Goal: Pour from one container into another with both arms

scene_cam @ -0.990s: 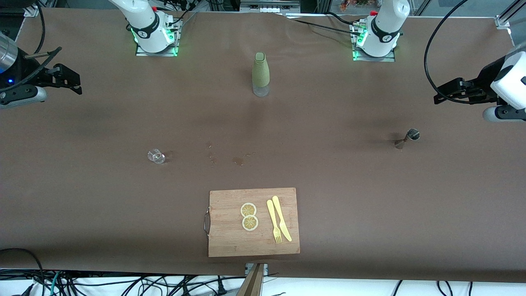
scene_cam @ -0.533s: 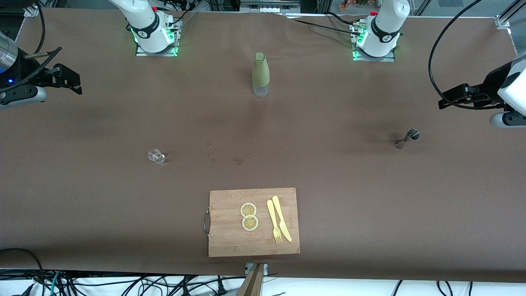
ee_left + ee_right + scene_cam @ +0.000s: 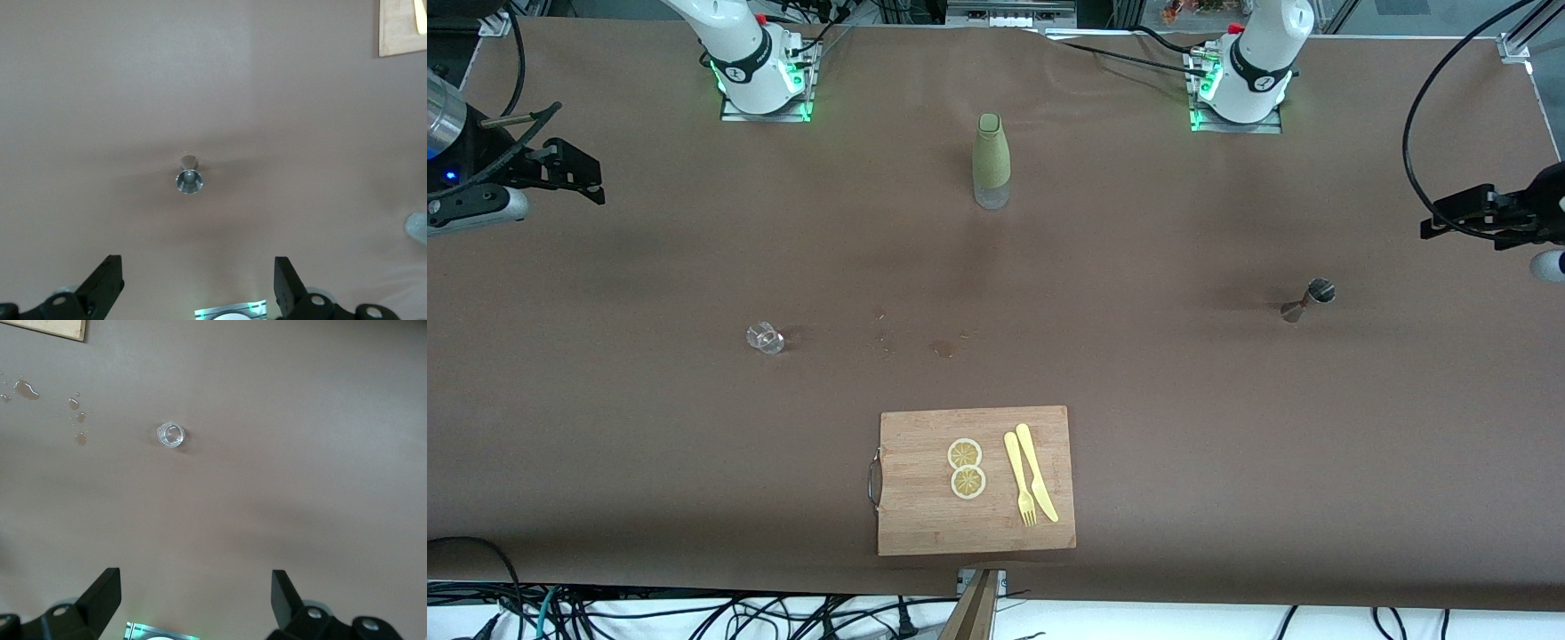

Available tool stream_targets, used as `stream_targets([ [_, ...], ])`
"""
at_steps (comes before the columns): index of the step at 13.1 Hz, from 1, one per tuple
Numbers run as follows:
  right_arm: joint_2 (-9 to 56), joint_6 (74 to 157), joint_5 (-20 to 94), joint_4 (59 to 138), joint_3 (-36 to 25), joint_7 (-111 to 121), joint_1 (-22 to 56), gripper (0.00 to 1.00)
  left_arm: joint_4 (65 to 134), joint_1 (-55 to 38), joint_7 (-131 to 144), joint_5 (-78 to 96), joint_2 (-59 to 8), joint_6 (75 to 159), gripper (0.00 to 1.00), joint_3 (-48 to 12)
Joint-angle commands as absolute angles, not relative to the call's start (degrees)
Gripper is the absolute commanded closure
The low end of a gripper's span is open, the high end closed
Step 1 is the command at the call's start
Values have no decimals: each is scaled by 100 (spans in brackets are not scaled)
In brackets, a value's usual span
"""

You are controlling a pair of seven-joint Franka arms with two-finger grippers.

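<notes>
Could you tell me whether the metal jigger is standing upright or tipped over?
Upright: the left wrist view looks straight down into the jigger's open cup.

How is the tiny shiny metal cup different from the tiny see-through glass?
The metal jigger is silvery and solid-looking; the small glass is clear. The jigger is pinched at its waist like an hourglass; the glass is short and squat. The jigger stands toward the left arm's end of the table, the glass toward the right arm's end. Both stand upright on the brown table, untouched, mouths open upward.
</notes>
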State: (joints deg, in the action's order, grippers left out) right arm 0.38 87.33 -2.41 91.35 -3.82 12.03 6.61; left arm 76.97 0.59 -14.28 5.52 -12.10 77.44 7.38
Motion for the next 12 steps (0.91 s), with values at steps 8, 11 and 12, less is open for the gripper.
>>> stream_targets([
  [8,-35,8763,-203,9290,-360,1187,650,0,7576,1133,-4153,1134,-1845,7453,0,694],
  [11,-88,8570,148,9273,-352,1221,659,0,7585,1510,-5068,1492,-2196,7261,0,694],
  [12,-88,8500,245,9272,-352,1396,650,0,7594,1625,-5463,1686,-2363,7173,0,703],
])
